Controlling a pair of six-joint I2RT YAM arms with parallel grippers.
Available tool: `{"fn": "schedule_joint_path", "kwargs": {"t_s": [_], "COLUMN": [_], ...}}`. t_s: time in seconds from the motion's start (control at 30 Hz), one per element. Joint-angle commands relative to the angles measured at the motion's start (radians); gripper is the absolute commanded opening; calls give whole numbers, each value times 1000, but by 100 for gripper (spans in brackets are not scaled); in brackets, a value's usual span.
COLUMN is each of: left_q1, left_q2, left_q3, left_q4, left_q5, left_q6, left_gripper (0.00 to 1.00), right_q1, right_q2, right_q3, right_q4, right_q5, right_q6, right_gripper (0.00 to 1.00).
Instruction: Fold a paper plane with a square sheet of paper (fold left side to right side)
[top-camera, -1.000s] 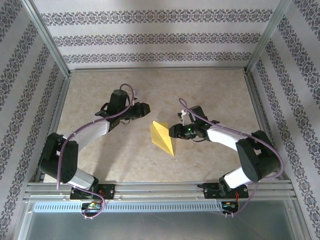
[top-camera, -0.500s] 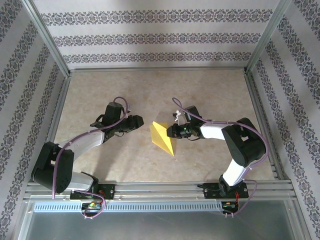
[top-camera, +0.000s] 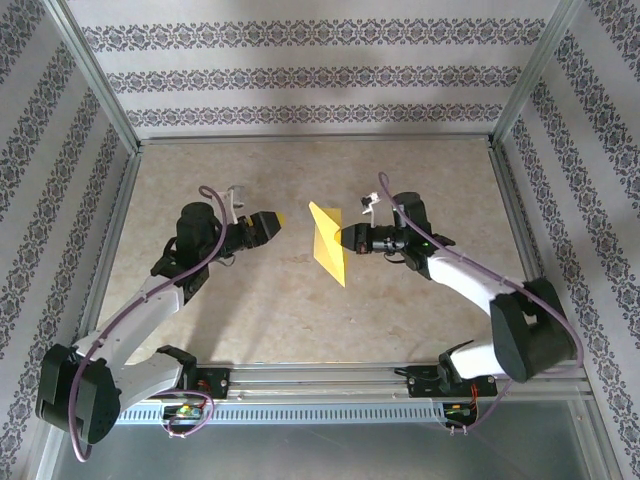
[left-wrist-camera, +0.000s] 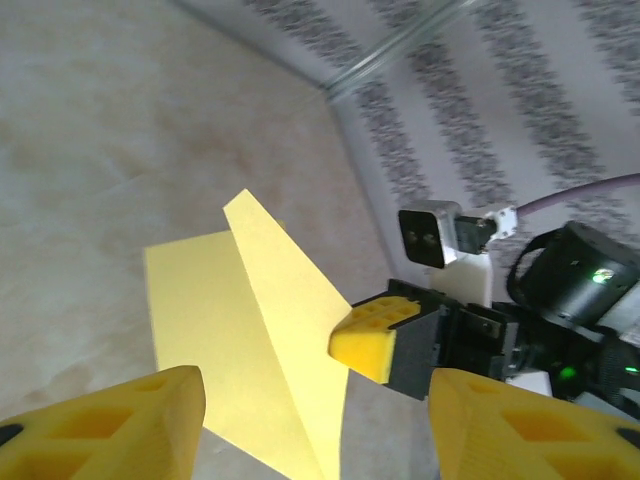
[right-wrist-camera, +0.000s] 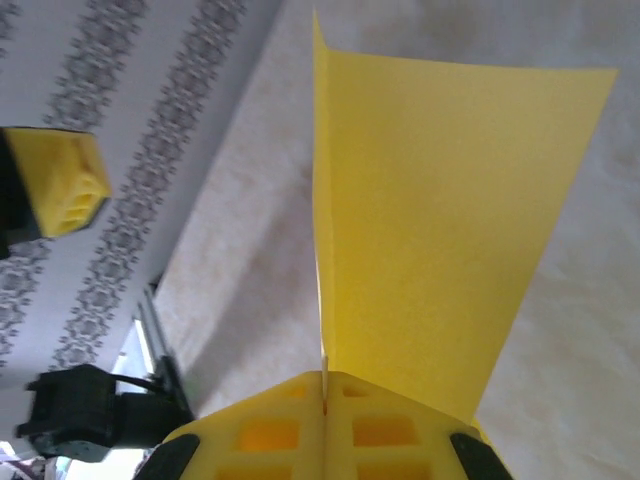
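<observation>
— One fold at most, I'd say; the square sheet of paper (top-camera: 325, 240) reads as two layers meeting at a crease, one lying flatter and one standing up as a flap; it sits between the two arms, near the middle of the table (top-camera: 430, 180).

— Who has it?

— The right gripper (top-camera: 344, 243); from its own wrist you can see the yellow fingertips (right-wrist-camera: 390, 430) pressed together on the paper's edge, just where the layers meet; whether the sheet's low corner touches the table I cannot tell.

— And the left gripper (top-camera: 277, 219)?

— Just beside the sheet on its left, apart from it; its fingers (left-wrist-camera: 110, 425) are spread wide with nothing between them.

— So how much is left?

— Nearly all of it, by my reckoning; the left half looks brought over toward the right, but the layers gape, so the crease wants pressing flat; there is no pointed nose, no wings, no dart shape yet.
</observation>
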Motion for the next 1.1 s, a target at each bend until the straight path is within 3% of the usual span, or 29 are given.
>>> {"fn": "schedule_joint_path", "kwargs": {"t_s": [0.0,0.17,0.37,0.67,0.93,1.07], "left_q1": [13,-9,-52,-94,-95,-95], "left_q2": [4,63,132,176,161,152], "left_q3": [7,79,130,154,157,158], "left_q4": [183,281,367,365,301,275], "left_q5": [124,228,254,253,219,198], "left_q6": [-81,-161,-202,-187,-144,-128], "left_gripper": [61,60,54,44,15,5], "right_q1": [-6,1,44,86,89,80], "right_q2": [-88,-166,-177,-147,-125,-134], "right_q3": [21,45,88,103,99,91], "right_q4": [100,200,230,260,272,265], "right_q5": [-60,-99,-105,-95,-82,-65], "right_q6": [62,152,194,217,236,242], "right_gripper": [0,0,0,0,0,7]}}
